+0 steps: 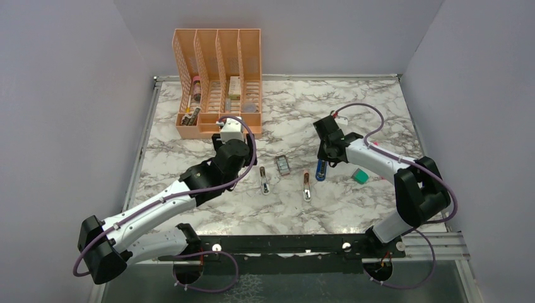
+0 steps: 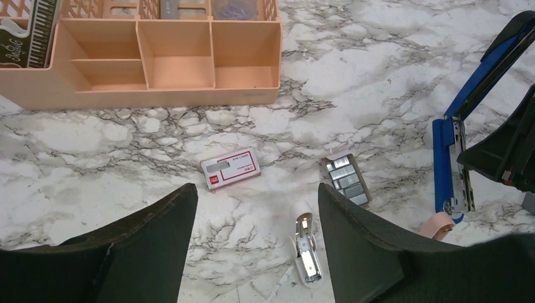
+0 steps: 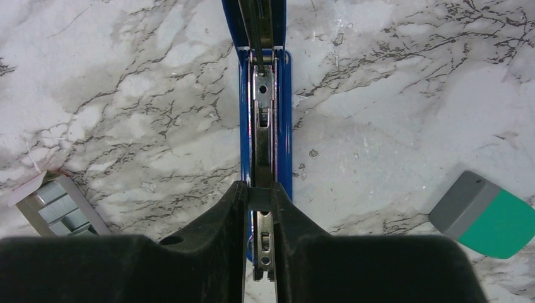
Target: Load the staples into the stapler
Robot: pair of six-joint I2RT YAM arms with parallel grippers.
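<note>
Staple strip sits pinched in right gripper (image 3: 258,192); only left wrist shows staples box (image 2: 231,169) beyond spread left gripper (image 2: 255,192).

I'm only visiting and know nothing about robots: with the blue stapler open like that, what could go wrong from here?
The right tool pinches a strip of staples over the stapler's metal rail, so it might slip or twist. The left tool hangs open above the staples box and an open tray of strips; it could grab the wrong one or scatter the strips.
</note>
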